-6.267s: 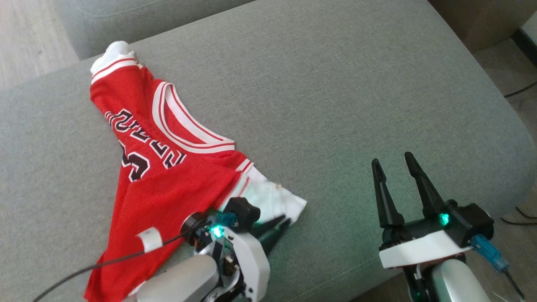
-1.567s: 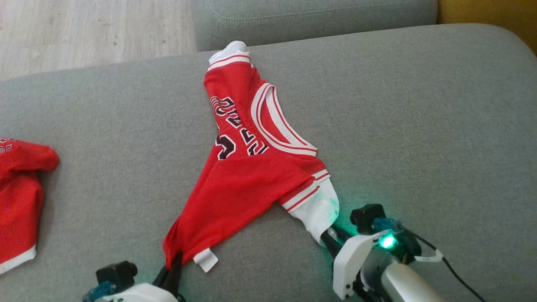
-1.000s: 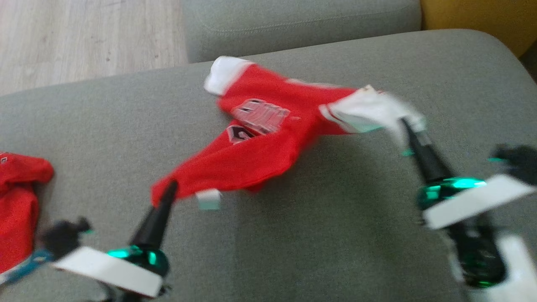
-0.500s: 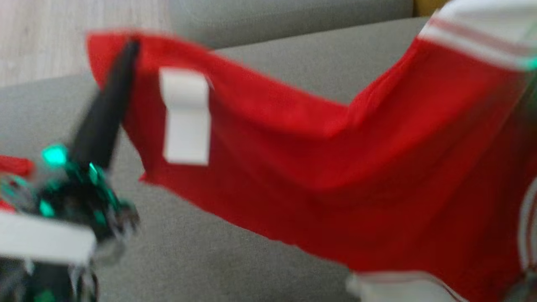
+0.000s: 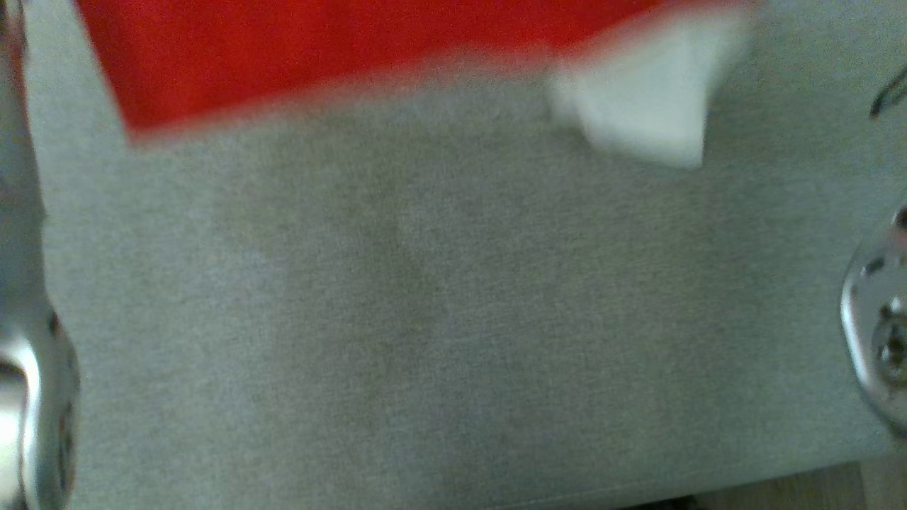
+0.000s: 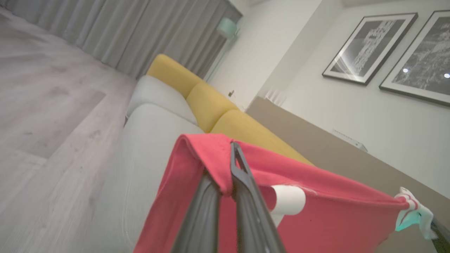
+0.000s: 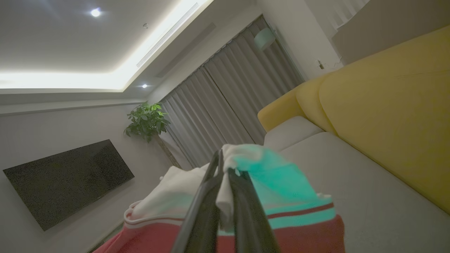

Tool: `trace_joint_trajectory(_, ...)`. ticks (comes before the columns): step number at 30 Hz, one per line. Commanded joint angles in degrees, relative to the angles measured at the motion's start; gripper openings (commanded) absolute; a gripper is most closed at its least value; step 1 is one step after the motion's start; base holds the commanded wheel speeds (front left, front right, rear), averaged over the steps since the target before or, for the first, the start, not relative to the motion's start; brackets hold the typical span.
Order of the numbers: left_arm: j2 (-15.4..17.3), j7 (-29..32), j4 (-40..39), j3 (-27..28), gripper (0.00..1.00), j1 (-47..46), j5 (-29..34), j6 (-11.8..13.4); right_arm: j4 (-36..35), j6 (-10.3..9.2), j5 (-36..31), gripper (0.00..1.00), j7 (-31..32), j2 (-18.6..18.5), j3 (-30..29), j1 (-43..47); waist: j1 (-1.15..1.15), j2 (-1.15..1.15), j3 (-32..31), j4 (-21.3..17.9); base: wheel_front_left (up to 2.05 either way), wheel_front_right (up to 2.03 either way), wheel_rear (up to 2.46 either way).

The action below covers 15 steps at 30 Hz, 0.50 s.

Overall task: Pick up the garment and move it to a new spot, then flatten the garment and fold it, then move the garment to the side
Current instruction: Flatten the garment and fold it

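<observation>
The garment is a red jersey with white trim. In the head view its blurred lower edge (image 5: 297, 57) hangs across the top, high over the grey sofa seat (image 5: 439, 319), with a white sleeve end (image 5: 645, 106) dangling. In the left wrist view my left gripper (image 6: 232, 154) is shut on a red corner of the garment (image 6: 316, 218), near a white tag (image 6: 288, 200). In the right wrist view my right gripper (image 7: 223, 161) is shut on the garment's white sleeve (image 7: 267, 182). The cloth stretches between both grippers.
Pale metallic arm parts sit at the head view's left edge (image 5: 28, 397) and right edge (image 5: 879, 340). The sofa has yellow back cushions (image 6: 211, 105). Wood floor (image 6: 42, 105), grey curtains (image 7: 218, 112), a dark TV (image 7: 66, 179) and a plant (image 7: 147, 119) surround it.
Both grippers have lifted the garment off the seat and up past the top of the head view. Its hanging edge has risen out of the middle of the picture.
</observation>
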Motion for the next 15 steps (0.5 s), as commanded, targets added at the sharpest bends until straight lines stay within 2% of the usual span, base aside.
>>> trace_joint_trajectory(1,1.6,-4.5,3.1,2.0,0.00,-6.5,1.7,-3.0,1.9,0.40,0.1,0.00,-4.7,0.5,1.6,-4.9,-0.04,0.00,5.6,0.7,0.00,0.00,0.00)
trace_joint_trajectory(3,1.6,-9.8,8.6,1.4,0.00,-10.6,4.3,-6.3,5.7,0.40,1.7,0.00,-8.4,0.5,4.4,-7.9,-0.04,0.00,6.5,0.6,0.00,0.00,0.00)
trace_joint_trajectory(5,1.6,-14.0,13.3,0.2,0.00,-12.8,6.5,-8.4,7.5,0.40,1.6,0.00,-10.4,0.5,7.1,-7.7,-0.04,0.00,6.7,0.3,0.00,0.00,0.00)
trace_joint_trajectory(6,-0.6,-17.3,14.4,2.7,0.00,-13.7,2.7,-9.6,7.9,0.40,1.7,0.00,-10.9,0.5,7.9,-6.6,-0.04,0.00,6.8,0.1,0.00,0.00,0.00)
trace_joint_trajectory(8,-0.3,-19.3,16.7,1.3,0.00,-14.4,1.6,-10.8,7.9,0.40,1.2,0.00,-11.5,0.5,9.0,-2.7,-0.04,0.00,6.3,-0.1,0.00,0.00,0.00)
trace_joint_trajectory(9,3.3,-18.4,16.4,-5.5,0.00,-11.1,6.1,-11.0,7.6,0.40,1.2,0.00,-11.5,0.5,9.2,0.0,-0.04,0.00,6.0,-0.1,0.00,0.00,0.00)
trace_joint_trajectory(11,6.1,-22.4,12.9,-12.4,0.00,-3.7,7.6,-11.1,6.0,0.40,0.7,0.00,-11.5,0.5,9.7,6.5,-0.04,0.00,5.1,0.1,0.00,0.00,0.00)
trace_joint_trajectory(12,6.1,-22.4,12.9,-12.4,0.00,-3.7,7.6,-11.1,6.0,0.40,0.7,0.00,-11.5,0.5,9.7,6.5,-0.04,0.00,5.1,0.1,0.00,0.00,0.00)
trace_joint_trajectory(15,7.9,-25.9,9.7,-16.9,0.00,7.4,4.8,-11.1,3.0,0.40,0.3,0.00,-10.8,0.5,9.5,17.5,-0.04,0.00,3.2,0.5,0.00,0.00,0.00)
